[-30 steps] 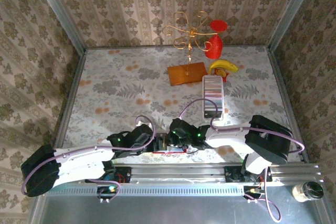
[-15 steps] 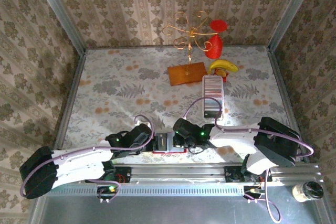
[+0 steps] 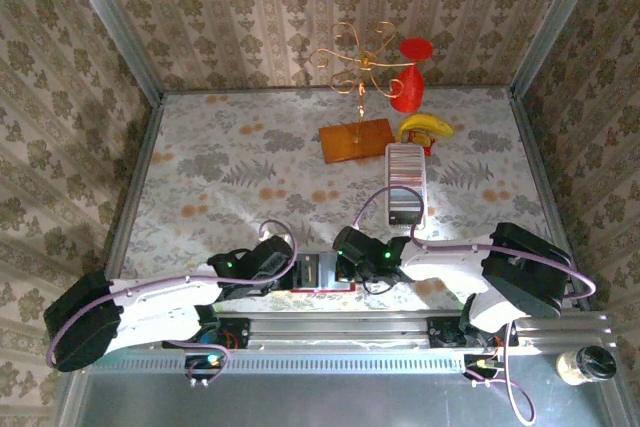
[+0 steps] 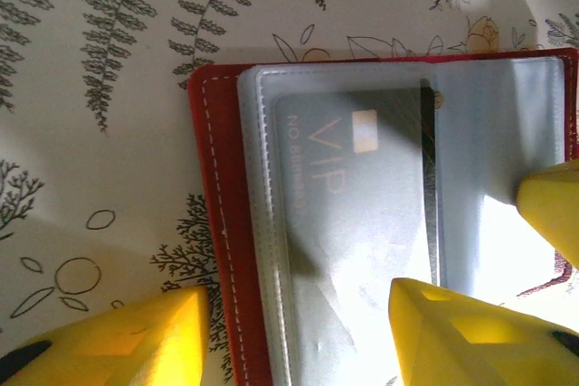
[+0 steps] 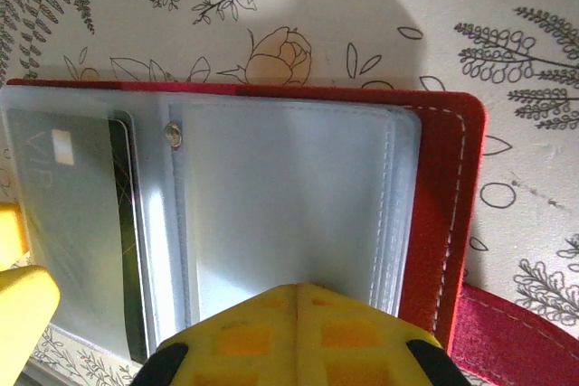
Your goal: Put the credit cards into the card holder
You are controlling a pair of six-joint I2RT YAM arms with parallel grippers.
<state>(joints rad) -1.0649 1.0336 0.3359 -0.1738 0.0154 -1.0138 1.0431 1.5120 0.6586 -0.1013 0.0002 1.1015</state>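
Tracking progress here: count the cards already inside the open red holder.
2. A grey VIP card sits in the left half of the holder; a dark card shows as a narrow strip along its right edge. Others may be hidden underneath.

The card holder [image 5: 445, 223] has a matt red cover that looks like felt or soft leather, with white stitching along its edge. Its pockets [image 5: 280, 196] are smooth, glossy, translucent plastic, with glare at the lower right of the left wrist view. A small shiny metal snap [image 5: 172, 136] sits on the pocket seam. The card [image 4: 348, 196] under the plastic is smooth grey plastic. The left fingers [image 4: 118, 341] and right fingers [image 5: 244, 336] are matt yellow plastic. The desk [image 4: 90, 133] has a matt printed covering; whether it is cloth or paper cannot be told.
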